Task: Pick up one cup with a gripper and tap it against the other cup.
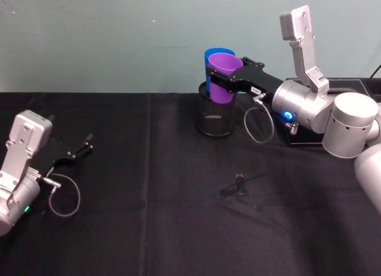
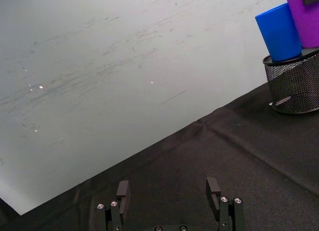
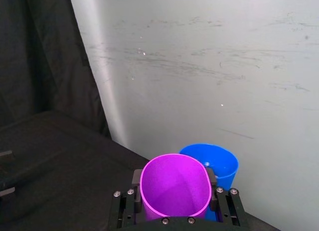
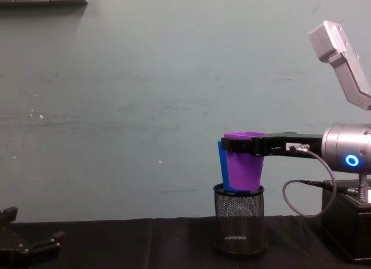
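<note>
Clamping purple cup w/ right hand, cup against blue cup

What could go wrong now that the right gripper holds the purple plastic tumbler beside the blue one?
1. The blue plastic tumbler only stands loose in the black mesh pen holder; a hard tap might topple it.
2. The purple plastic tumbler has its base near the holder's rim and could catch there.
3. If the right gripper squeezes the purple rim oval, the tumbler might slip.
The left gripper rests idle, far left.
</note>
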`<state>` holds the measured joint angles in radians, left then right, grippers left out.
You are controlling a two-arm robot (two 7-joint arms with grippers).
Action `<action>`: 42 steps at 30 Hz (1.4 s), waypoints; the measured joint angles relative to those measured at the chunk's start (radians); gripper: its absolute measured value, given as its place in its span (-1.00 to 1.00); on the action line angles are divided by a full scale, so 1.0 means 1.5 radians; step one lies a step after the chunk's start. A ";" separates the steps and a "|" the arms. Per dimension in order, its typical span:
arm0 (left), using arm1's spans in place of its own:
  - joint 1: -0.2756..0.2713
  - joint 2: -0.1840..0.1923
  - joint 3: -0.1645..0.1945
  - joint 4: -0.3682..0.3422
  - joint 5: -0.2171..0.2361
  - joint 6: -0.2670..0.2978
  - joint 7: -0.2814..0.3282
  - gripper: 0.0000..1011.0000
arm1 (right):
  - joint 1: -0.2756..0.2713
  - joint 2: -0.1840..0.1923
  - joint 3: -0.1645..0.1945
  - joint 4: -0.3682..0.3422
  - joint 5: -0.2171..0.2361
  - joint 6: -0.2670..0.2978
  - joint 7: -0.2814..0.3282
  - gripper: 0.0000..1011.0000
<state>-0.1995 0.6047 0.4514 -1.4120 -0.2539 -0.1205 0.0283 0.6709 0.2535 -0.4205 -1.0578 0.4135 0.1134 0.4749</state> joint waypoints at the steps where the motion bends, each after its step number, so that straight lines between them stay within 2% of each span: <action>1: 0.000 0.000 0.000 0.000 0.000 0.000 0.000 0.98 | 0.000 0.000 0.000 0.000 0.000 0.000 0.000 0.44; 32: 0.000 0.000 0.000 0.000 0.000 0.000 0.000 0.98 | -0.001 0.000 0.000 -0.001 -0.001 -0.001 0.000 0.44; 35: 0.000 0.000 0.000 0.000 0.000 0.000 0.000 0.98 | -0.013 0.005 -0.001 -0.014 -0.001 -0.004 0.000 0.44; 42: 0.000 0.000 0.000 0.000 0.000 0.000 0.000 0.98 | -0.070 0.027 -0.001 -0.087 0.007 -0.007 0.006 0.44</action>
<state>-0.1995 0.6047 0.4514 -1.4120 -0.2539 -0.1205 0.0283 0.5665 0.2946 -0.4220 -1.1877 0.4240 0.1027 0.4836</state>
